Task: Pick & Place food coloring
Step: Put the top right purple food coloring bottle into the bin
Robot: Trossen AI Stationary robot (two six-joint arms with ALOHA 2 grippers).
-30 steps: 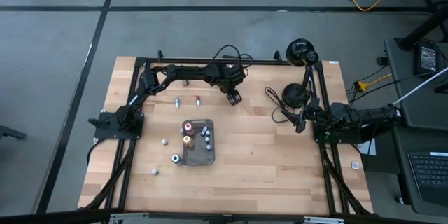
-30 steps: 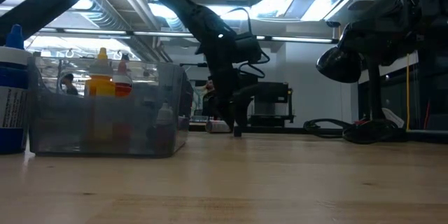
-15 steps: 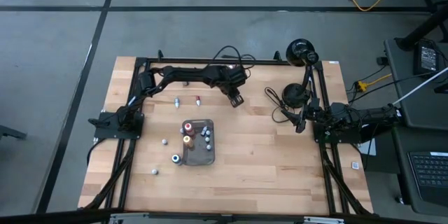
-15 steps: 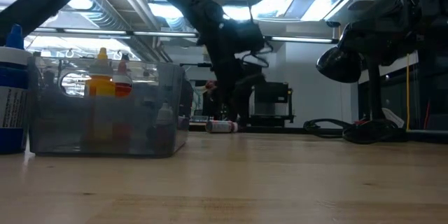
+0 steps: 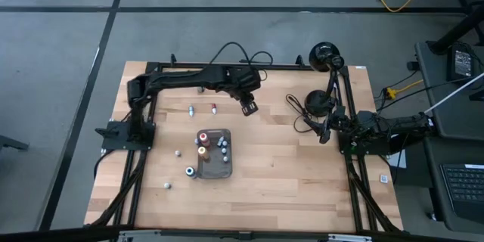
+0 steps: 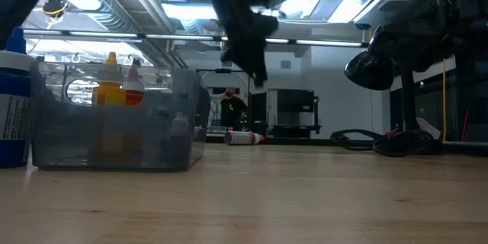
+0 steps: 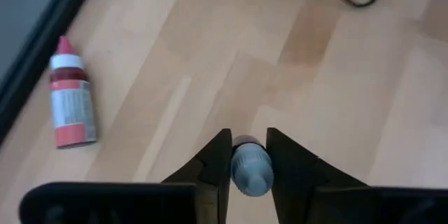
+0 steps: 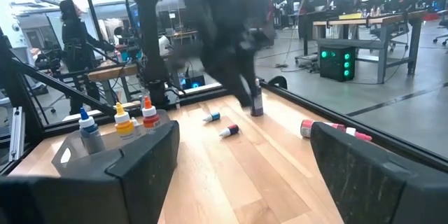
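My left gripper [image 5: 248,107] hangs above the far middle of the table, shut on a tiny grey-blue food coloring bottle [image 7: 250,169]. A dark grey tray [image 5: 215,168] near the table's middle holds several bottles upright [image 5: 203,144]. Loose bottles lie or stand on the wood around it [image 5: 191,110] [image 5: 214,109] [image 5: 178,152]. A red bottle [image 7: 70,103] lies on its side by the far edge. My right gripper [image 8: 245,143] waits open at the table's right side, its fingers holding nothing. My left gripper pinches the small bottle's body [image 7: 250,180] between its two fingers. The fingers slant down from above. The bottle's grey-blue cap end [image 7: 245,141] points back up towards the wrist camera. In the right wrist view the bottle [image 8: 257,103] hangs lifted clear of the table.
A black lamp [image 5: 327,57] and coiled cables [image 5: 306,110] sit at the far right. More small bottles stand near the tray's left [image 5: 190,171] [image 5: 167,185]. A large blue-capped bottle [image 6: 14,99] shows at the low view's left edge. Bare wood lies right of the tray.
My left gripper has risen from the tabletop, well clear of it, near the far middle of the table. The arm's elbow has swung up and back toward the far left corner. The small bottle has come up with the fingers.
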